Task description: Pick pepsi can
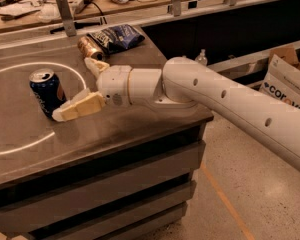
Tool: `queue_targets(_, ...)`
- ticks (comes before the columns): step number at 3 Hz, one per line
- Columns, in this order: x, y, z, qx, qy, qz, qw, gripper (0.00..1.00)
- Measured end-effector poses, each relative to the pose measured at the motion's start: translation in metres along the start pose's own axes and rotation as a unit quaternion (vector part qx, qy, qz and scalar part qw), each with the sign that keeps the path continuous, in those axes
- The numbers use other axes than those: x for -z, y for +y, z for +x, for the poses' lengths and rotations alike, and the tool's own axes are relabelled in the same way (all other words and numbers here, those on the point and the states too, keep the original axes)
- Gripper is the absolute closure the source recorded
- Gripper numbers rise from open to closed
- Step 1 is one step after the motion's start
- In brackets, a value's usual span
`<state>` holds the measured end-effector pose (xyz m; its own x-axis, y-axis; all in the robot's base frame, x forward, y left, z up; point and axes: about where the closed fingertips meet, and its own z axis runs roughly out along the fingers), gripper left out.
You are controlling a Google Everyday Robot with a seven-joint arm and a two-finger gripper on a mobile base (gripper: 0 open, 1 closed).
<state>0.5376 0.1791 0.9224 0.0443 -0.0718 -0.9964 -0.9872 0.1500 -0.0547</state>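
The pepsi can [46,92] stands upright on the grey table [115,129], inside a white painted circle at the left. It is dark blue with a silver top and a red-and-white logo. My gripper [77,90] reaches in from the right, just right of the can. It is open. The near finger [80,108] lies low by the can's base. The far finger [96,65] points up behind it. The can is not between the fingers; it is apart from them or barely touching the near one.
A gold-bronze can [90,48] lies on its side at the table's back. A blue-and-white foil snack bag [116,36] lies next to it. A workbench with tools stands behind. A cardboard box [289,81] and small bottles [202,58] are at the right.
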Motion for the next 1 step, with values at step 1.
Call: queue_targets(1, 0.0, 0.0, 0.0, 0.0, 0.0, 0.0, 1.0, 0.0)
